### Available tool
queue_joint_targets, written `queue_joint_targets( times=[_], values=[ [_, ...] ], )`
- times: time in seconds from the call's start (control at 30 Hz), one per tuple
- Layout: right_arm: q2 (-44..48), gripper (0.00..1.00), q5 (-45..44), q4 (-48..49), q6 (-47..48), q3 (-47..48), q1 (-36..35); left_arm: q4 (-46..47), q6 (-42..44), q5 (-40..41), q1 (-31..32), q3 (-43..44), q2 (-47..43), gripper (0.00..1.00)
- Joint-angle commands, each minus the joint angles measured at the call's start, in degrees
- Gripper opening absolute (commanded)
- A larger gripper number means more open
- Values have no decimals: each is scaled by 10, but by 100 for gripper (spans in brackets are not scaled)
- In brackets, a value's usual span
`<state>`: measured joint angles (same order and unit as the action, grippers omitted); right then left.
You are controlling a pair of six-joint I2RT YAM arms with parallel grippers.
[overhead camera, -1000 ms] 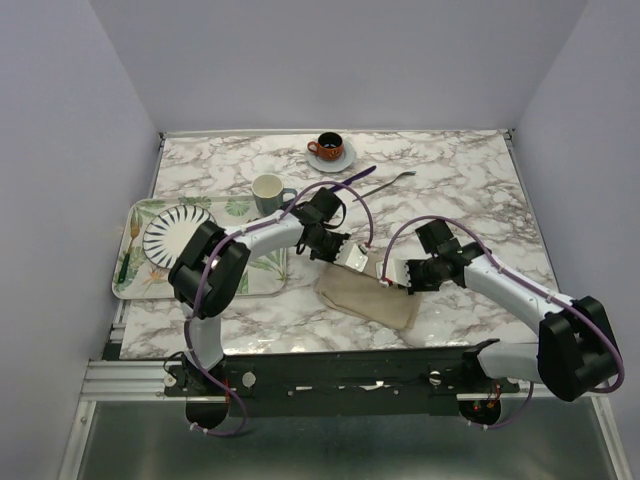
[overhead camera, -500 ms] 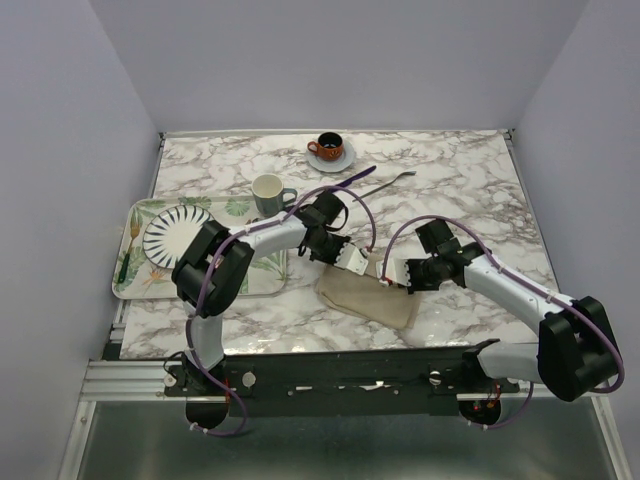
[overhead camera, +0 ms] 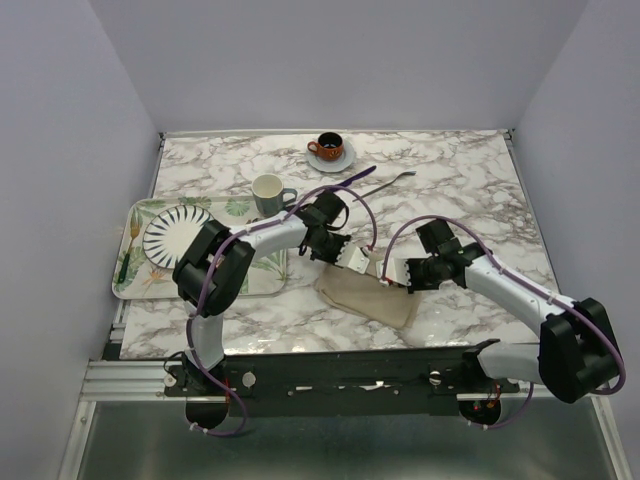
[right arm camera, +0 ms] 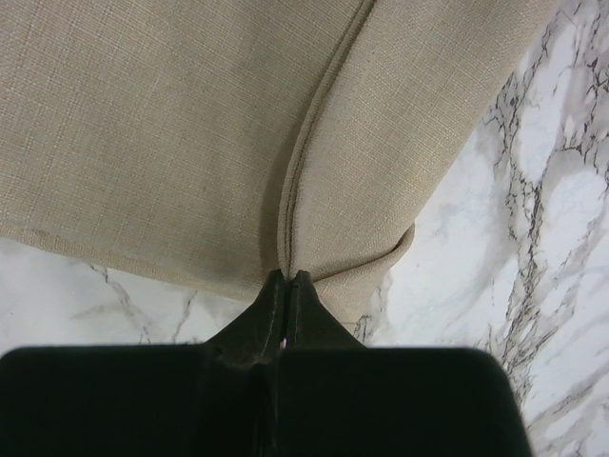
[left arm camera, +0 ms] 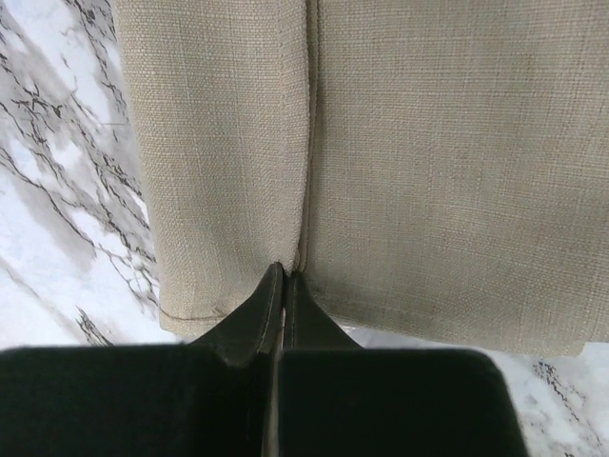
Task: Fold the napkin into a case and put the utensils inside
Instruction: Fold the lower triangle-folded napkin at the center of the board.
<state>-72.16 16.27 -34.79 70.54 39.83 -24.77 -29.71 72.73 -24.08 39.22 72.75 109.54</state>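
The beige napkin (overhead camera: 366, 296) lies folded on the marble near the front edge, with a hemmed flap running down its middle (left arm camera: 309, 143). My left gripper (overhead camera: 358, 262) is at the cloth's far edge, shut, its tips pinching the hem seam (left arm camera: 284, 273). My right gripper (overhead camera: 388, 277) is beside it on the right, shut on the same raised hem (right arm camera: 288, 274), where the cloth puckers up into the tips. The purple knife (overhead camera: 350, 179) and silver fork (overhead camera: 390, 182) lie further back on the table, apart from the napkin.
A grey-green mug (overhead camera: 267, 191) stands left of the knife. An orange cup on a saucer (overhead camera: 328, 149) sits at the back. A leaf-printed tray (overhead camera: 135, 272) at the left holds a striped plate (overhead camera: 175, 231).
The left gripper's jaws opened briefly and closed again on the napkin's hem. Both arms have hardly shifted, and the right gripper stayed shut.
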Motion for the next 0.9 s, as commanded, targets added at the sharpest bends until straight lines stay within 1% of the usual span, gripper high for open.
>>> queue_joint_targets(
  times=[0.0, 0.2, 0.43, 0.57, 0.7, 0.87],
  values=[
    [19, 1, -10, 3, 3, 12, 3, -5, -29, -10, -7, 20, -6, 0],
    [32, 1, -9, -7, 2, 22, 8, -37, -43, -26, -10, 33, -31, 0],
    [46, 1, 14, -49, 10, 26, 7, -82, -45, -43, -10, 30, -57, 0],
    [54, 1, 18, -53, 27, -4, 4, -104, -57, -46, -9, 24, -56, 0],
    [26, 1, -3, -25, 37, -23, -1, -117, -79, -47, -5, 30, -40, 0],
    [-22, 1, -30, -4, 38, -15, -1, -130, -117, -47, 5, 42, -9, 0]
  ],
)
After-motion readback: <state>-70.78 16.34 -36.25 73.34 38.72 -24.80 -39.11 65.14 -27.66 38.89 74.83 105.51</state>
